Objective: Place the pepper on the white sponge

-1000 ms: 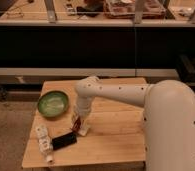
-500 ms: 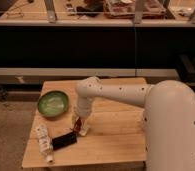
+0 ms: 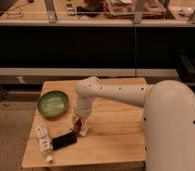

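My gripper [image 3: 79, 126] points down over the wooden table [image 3: 116, 140], left of its middle. It is opening around the pepper [image 3: 77, 125], which shows as a small dark red piece between the fingers. The white sponge [image 3: 85, 132] lies right under the gripper; only a pale corner of it shows at the fingertips' right side. The pepper is just above or touching the sponge; I cannot tell which.
A black rectangular block [image 3: 64, 140] lies just left of the gripper. A white printed tube [image 3: 43, 142] lies near the table's left front edge. A green bowl [image 3: 53, 103] stands at the back left. My large white arm [image 3: 166, 125] covers the table's right side.
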Controlling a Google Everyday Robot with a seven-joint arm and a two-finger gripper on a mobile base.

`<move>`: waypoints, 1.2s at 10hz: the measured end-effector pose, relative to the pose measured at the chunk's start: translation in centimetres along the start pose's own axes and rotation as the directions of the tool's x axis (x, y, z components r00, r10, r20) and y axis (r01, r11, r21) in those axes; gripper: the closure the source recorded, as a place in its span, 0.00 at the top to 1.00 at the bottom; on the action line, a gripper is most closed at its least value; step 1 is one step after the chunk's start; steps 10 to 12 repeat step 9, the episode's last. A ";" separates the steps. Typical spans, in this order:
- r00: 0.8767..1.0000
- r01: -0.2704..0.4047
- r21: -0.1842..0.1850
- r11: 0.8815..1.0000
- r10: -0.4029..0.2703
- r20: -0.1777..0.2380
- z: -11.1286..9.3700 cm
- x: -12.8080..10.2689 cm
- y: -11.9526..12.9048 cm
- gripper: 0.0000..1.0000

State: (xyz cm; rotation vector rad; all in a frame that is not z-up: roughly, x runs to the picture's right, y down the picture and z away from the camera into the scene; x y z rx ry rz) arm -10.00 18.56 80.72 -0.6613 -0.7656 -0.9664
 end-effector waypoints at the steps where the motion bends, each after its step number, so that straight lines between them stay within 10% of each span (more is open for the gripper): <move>1: 1.000 0.000 0.000 1.000 0.000 0.001 0.0 0.0 0.0 0.78; 12: 1.000 -0.002 0.007 1.000 0.002 -0.008 -0.7 0.6 0.0 0.79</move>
